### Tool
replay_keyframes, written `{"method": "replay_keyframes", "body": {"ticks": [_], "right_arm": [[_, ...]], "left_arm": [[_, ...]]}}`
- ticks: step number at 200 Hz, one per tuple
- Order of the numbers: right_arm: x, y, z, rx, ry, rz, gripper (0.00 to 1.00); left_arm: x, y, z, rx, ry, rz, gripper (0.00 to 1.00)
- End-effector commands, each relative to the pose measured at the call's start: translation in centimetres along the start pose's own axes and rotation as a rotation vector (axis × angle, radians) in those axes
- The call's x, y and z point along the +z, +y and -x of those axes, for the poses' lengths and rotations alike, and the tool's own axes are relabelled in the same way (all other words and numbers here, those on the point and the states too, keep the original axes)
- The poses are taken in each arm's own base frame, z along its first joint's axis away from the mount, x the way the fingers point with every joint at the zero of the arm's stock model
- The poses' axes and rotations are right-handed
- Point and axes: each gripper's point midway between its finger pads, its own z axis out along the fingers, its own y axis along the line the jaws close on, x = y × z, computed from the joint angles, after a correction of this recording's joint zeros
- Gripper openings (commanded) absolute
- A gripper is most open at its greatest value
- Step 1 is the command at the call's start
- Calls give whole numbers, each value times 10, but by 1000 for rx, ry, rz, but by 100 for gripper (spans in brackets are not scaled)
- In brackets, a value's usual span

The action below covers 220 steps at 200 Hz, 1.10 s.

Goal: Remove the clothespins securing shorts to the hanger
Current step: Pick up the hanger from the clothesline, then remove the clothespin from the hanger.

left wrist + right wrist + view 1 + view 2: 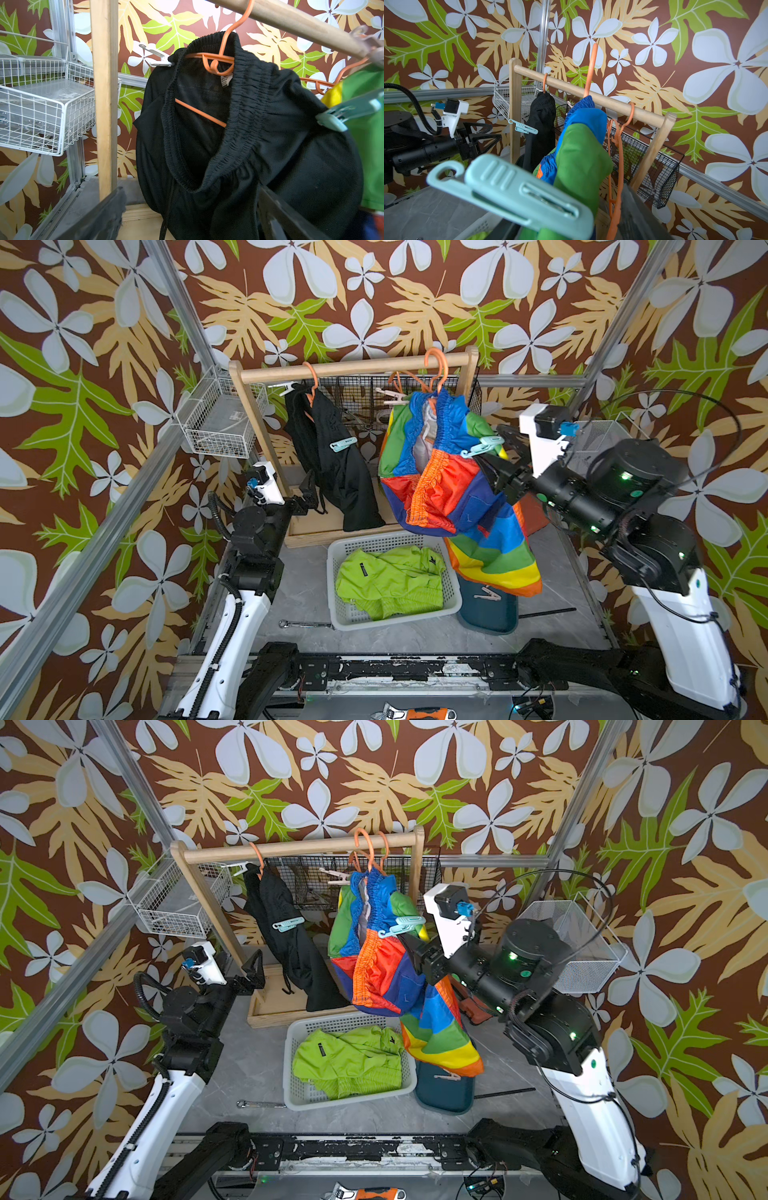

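Colour-blocked shorts hang from an orange hanger lifted off the wooden rail. A mint clothespin bites their green edge. My right gripper has closed with a grip at this pin. Black shorts hang to the left with a mint clothespin and a whitish one. My left gripper is wide open low beside the black shorts. Lime green shorts lie in the white basket.
A beige clothespin lies on a dark teal bin; another hangs by the black mesh basket. White wire baskets flank the rack. A wrench and a rod lie on the floor.
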Motion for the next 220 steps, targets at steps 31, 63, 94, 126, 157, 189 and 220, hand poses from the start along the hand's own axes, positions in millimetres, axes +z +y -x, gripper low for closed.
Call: {"method": "replay_keyframes", "body": {"ticks": [31,63,94,126,157,189,220], "right_arm": [[-49,15,18,78,-40,104,0],[-69,30,25,138,-34,200,0],[-89,40,42,187,-43,285,0],[-103,47,59,224,-72,345,0],[-105,50,67,254,-85,376,0],[-88,60,51,279,-56,419,0],[-46,75,12,280,17,460,0]], "left_arm": [[4,5,3,28,-3,27,100],[7,6,1,37,9,35,100],[8,8,1,45,9,46,100],[9,11,2,54,7,59,100],[8,12,3,58,5,67,100],[7,12,5,60,-2,68,100],[5,12,10,55,-15,67,100]]}}
